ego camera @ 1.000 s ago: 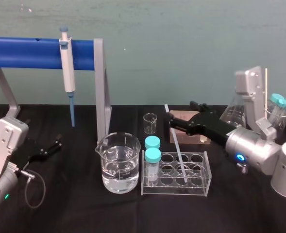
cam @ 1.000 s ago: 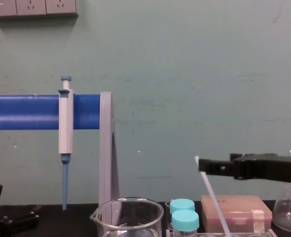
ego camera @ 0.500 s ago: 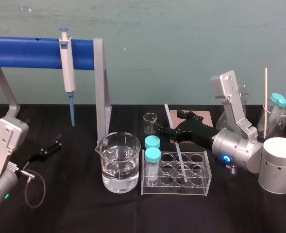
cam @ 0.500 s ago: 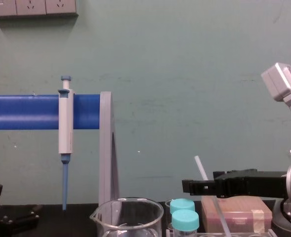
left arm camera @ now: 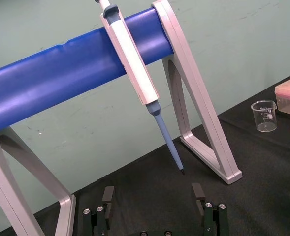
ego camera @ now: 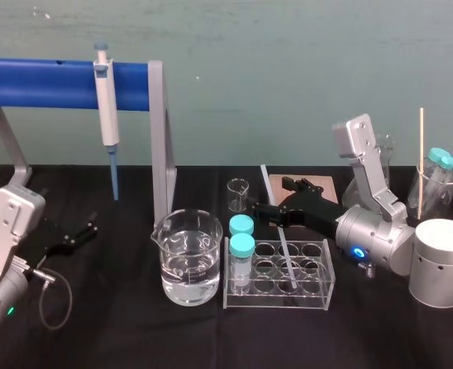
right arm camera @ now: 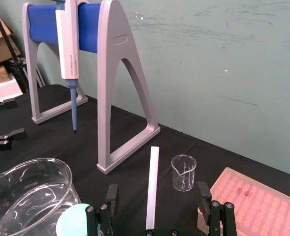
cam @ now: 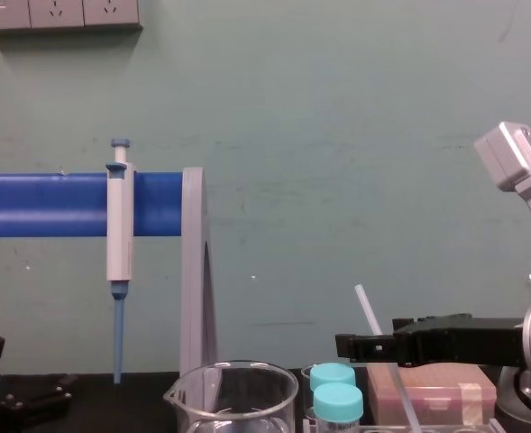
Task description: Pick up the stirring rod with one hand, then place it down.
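Over the back of the tube rack, the right gripper spreads its fingers around the stirring rod (no touch); left gripper, far left, spread too

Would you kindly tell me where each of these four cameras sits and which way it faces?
Head: high, looking forward and down at the table; left hand at left, right hand astride the stirring rod at right.
Chest: low, looking level toward the wall; right hand at right.
Left wrist: behind the open left hand, facing the pipette.
Right wrist: behind the right hand, jaws open beside the stirring rod.
Shared: all four see the pipette.
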`<state>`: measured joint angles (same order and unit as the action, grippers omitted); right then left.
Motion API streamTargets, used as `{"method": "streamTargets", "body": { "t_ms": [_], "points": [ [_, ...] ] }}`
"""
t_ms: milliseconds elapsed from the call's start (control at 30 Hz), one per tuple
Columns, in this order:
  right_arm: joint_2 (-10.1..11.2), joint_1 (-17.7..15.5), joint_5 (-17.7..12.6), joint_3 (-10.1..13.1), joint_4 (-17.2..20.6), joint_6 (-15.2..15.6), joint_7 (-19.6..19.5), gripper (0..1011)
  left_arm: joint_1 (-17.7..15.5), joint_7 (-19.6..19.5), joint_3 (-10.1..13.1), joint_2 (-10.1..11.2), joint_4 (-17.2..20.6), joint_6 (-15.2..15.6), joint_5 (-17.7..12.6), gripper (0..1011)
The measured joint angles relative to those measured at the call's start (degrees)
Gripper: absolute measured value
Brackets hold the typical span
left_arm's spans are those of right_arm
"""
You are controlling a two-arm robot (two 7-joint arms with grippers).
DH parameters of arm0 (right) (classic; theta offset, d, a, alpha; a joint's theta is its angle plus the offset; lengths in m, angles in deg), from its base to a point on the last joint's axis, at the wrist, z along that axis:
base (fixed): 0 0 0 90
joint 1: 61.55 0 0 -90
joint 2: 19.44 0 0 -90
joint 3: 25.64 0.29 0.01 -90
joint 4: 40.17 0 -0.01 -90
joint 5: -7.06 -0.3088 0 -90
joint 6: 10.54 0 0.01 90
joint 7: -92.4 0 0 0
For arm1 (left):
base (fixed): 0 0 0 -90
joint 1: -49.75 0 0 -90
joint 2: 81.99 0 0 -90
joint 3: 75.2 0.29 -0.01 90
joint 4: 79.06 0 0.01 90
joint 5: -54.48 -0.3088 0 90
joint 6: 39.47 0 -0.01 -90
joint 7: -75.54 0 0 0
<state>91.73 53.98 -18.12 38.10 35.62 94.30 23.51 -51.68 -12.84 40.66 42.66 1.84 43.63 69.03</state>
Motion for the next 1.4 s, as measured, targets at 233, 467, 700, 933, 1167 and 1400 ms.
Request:
{"method": "streamTargets", "body": {
  "t_ms": [233, 467, 700, 933, 1167, 1400],
  "points": [
    [0.0, 0.0, -0.1, 0.0, 0.0, -0.1, -0.1, 889, 0.0, 0.0, 0.0, 0.0, 0.0, 0.0, 0.0, 1000],
    [0.1, 0.0, -0.2, 0.0, 0.0, -0.2, -0.1, 712, 0.0, 0.0, 0.0, 0.0, 0.0, 0.0, 0.0, 1000],
    [0.1, 0.0, -0.2, 0.0, 0.1, -0.2, -0.1, 479, 0.0, 0.0, 0.0, 0.0, 0.0, 0.0, 0.0, 1000],
    [0.1, 0.0, -0.3, 0.0, 0.1, -0.2, -0.1, 248, 0.0, 0.0, 0.0, 0.0, 0.0, 0.0, 0.0, 1000],
    [0.1, 0.0, -0.3, 0.0, 0.1, -0.3, -0.1, 72, 0.0, 0.0, 0.0, 0.0, 0.0, 0.0, 0.0, 1000],
    [0.1, 0.0, -0.3, 0.0, 0.1, -0.3, -0.1, 68, 0.0, 0.0, 0.0, 0.0, 0.0, 0.0, 0.0, 1000]
  ]
}}
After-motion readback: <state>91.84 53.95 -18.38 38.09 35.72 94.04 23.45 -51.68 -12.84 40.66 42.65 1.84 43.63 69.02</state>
